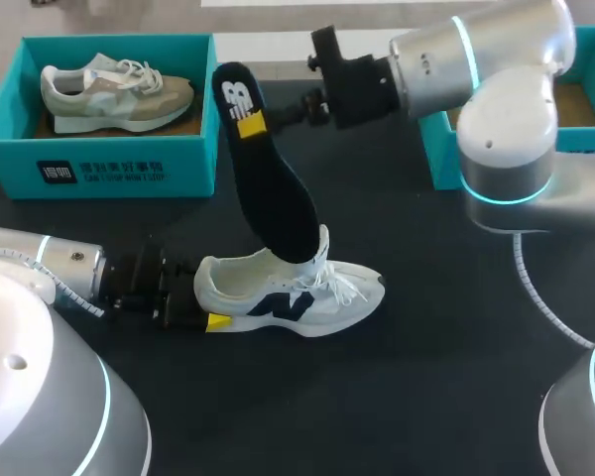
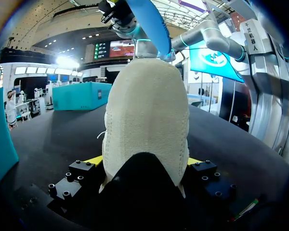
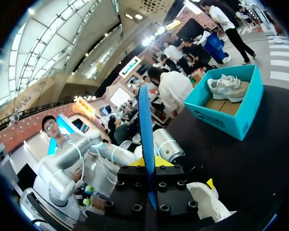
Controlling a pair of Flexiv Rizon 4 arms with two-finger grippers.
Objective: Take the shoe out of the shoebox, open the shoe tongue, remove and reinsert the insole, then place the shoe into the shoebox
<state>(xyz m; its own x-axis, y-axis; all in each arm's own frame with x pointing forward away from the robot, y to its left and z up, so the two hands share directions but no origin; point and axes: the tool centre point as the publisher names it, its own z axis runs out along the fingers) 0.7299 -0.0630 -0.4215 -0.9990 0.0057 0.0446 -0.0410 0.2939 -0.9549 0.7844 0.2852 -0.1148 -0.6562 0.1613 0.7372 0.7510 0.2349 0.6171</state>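
Two grips: left claw (image 2: 143, 161) clamps the white shoe (image 1: 297, 293) at its heel on the worktop (image 1: 426, 377); right claw (image 1: 250, 124) pinches the black insole (image 1: 278, 198), lower end inside the shoe.

The shoe (image 2: 147, 120) has a rough knitted cloth heel, the insole (image 1: 276, 193) is matt black, the table (image 1: 426, 397) matt dark.
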